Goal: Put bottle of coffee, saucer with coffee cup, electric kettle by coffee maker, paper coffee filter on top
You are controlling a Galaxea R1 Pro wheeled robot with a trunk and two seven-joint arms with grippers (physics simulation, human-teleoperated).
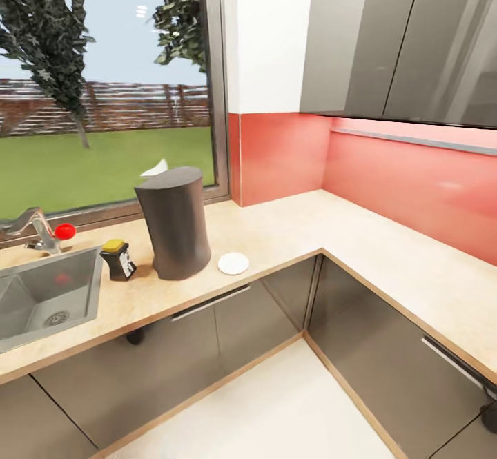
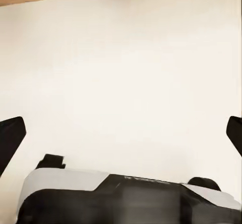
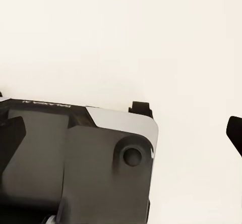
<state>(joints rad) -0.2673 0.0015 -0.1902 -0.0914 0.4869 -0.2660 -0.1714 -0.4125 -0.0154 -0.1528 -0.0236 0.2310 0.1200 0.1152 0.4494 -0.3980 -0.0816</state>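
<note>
Coffee maker (image 1: 174,223) with bottle of coffee (image 1: 119,259) at nine o'clock, saucer (image 1: 233,263) at three, awaiting the cup; both grippers spread, empty.

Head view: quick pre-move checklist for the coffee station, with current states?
1. Coffee maker upright on the countertop: ok.
2. Bottle of coffee on the counter beside the maker: ok.
3. Saucer beside the maker: ok.
4. Cup on saucer: not ok, saucer bare.
5. Filter on maker: cannot tell; something white shows at its top.
6. Left claw and right claw open, empty: ok.
</note>
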